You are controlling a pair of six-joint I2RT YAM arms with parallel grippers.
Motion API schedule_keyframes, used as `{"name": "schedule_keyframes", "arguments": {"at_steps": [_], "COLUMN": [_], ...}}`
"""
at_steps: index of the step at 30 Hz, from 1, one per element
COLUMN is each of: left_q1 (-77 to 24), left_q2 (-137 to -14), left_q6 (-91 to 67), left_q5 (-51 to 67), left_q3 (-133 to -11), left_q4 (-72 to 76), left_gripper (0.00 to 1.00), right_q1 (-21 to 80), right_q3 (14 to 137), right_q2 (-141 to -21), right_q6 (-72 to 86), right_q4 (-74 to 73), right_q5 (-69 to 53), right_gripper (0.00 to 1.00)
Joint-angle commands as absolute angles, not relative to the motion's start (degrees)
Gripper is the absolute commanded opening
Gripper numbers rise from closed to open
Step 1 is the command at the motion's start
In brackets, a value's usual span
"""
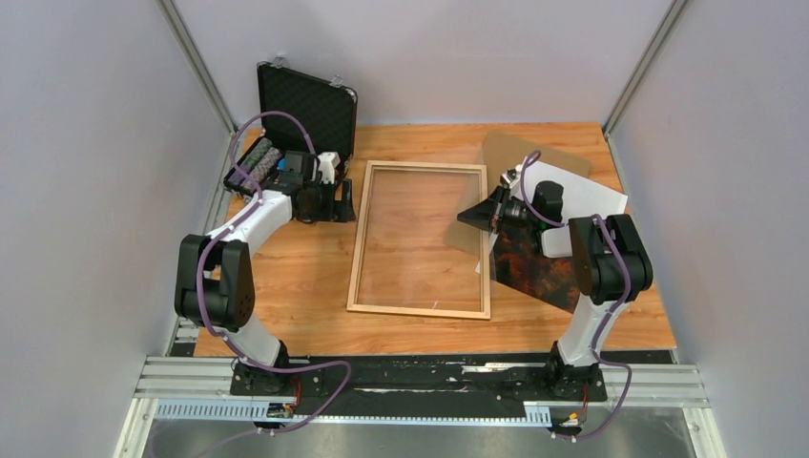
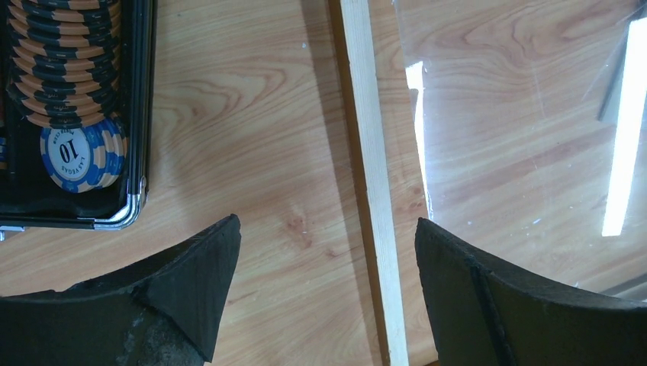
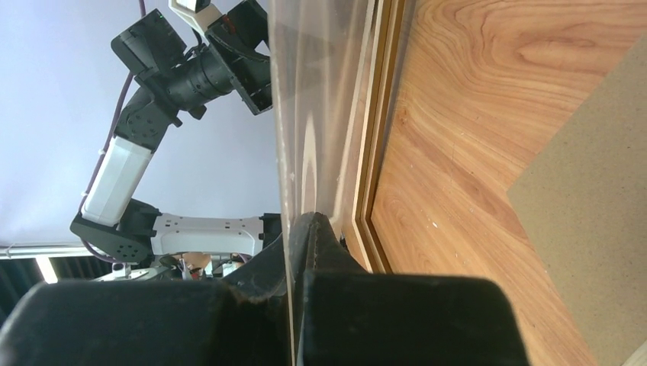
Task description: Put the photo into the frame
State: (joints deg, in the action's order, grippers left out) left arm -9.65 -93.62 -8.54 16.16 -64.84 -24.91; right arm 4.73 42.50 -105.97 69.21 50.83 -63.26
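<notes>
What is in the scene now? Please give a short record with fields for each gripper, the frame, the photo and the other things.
left gripper: open, above the table, just left of the frame's left rail
right gripper: shut on the sheet's edge, by the frame's right rail
frame: lying flat, centre
sheet: clear, over the frame opening
photo: face up, right of the frame, not in it
board: brown, far right
case: open, far left, with chips in it

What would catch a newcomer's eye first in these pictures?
The big light wooden frame lying flat mid-table, with the right gripper pinching a clear sheet at its right edge. Right of it lies the orange-red photo, partly under that arm; an open black case of poker chips stands far left.
</notes>
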Motion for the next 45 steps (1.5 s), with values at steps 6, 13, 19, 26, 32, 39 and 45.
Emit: {"name": "schedule_keyframes", "arguments": {"at_steps": [6, 13, 19, 26, 32, 39, 45], "left_q1": [-8.9, -8.5, -8.4, -8.3, -8.3, -8.3, -8.3], "left_q2": [-92.8, -92.9, -92.8, -92.9, -92.9, -93.1, -93.3], "left_q6": [-7.5, -7.6, -7.6, -7.7, -7.7, -7.7, -7.7], "left_q5": [16.8, 16.9, 17.1, 17.5, 17.6, 17.9, 18.1], "left_q3": [-63.8, -63.6, -63.4, -63.4, -63.1, -63.1, -63.0], "left_q4": [-21.9, -21.8, -21.8, -21.7, -21.6, -21.5, -21.4], "left_gripper": [0.91, 0.91, 0.91, 0.9, 0.9, 0.9, 0.9], "right_q1": [5.7, 6.0, 6.1, 6.3, 6.4, 6.6, 6.6], "right_q3": [45.2, 45.4, 45.5, 45.7, 45.5, 45.5, 45.8], "right_q2": [-108.0, -108.5, -108.7, -108.7, -108.2, -108.4, -108.6], "right_q6": [70.3, 70.7, 71.4, 71.6, 71.6, 71.4, 71.1], "right_q4": [54.8, 55.1, 55.9, 56.4, 56.3, 56.3, 56.1], "right_q5": [-60.0, -59.6, -59.8, -60.1, -60.0, -60.1, -60.1], "right_gripper": [0.0, 0.0, 0.0, 0.0, 0.0, 0.0, 0.0]}}
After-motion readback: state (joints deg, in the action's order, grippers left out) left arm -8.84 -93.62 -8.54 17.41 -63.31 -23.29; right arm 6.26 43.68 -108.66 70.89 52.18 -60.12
